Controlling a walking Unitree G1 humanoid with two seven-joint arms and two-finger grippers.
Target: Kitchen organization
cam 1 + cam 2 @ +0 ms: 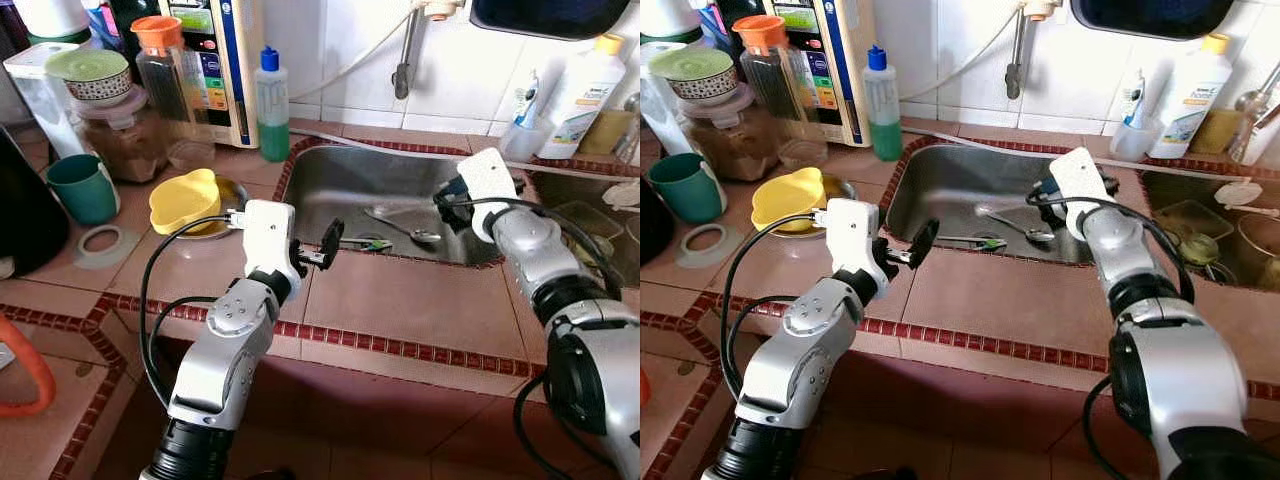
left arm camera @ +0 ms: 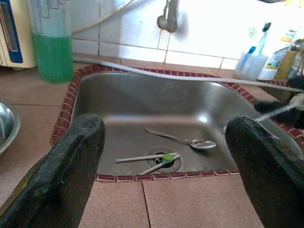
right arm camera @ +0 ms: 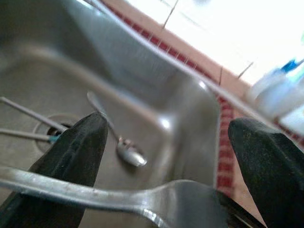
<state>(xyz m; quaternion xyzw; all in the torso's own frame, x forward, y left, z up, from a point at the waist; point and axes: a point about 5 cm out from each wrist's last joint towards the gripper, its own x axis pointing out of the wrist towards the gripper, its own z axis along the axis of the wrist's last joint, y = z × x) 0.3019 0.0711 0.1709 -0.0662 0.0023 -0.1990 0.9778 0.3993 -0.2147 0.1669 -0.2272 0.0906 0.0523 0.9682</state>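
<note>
The right tool (image 1: 447,203) hangs over the right rim of the sink (image 1: 330,170), and in its wrist view a metal fork (image 3: 156,199) lies across in front of its two black fingers (image 3: 71,156). The fingers look spread wide there, with the handle resting against one of them, so I cannot tell whether the piece is truly pinched or only propped. The left tool (image 1: 322,250) hovers over the tiled desk (image 1: 400,300) at the sink's near edge, its fingers apart and holding nothing, aimed into the basin.

Beyond and below the left tool, on the sink floor, lie a spoon (image 2: 183,139) and, closer to the drain, two thin sticks with a green bit (image 2: 167,157) where they cross. A bottle of green liquid (image 1: 272,105) stands on the desk off to that tool's left, near the far corner of the sink, with a yellow bowl (image 1: 185,200) behind the tool's wrist.

The weak point, as I judge it, is the right tool's hold. If the fork is only lying on one finger, any swing of the arm could tip it back into the basin or onto the desk. The sticks are another worry: they sit right over the drain, and a clumsy nudge from the left tool might push them in or roll them away instead of lifting them. Both tools reaching into the sink together could also knock against each other.
</note>
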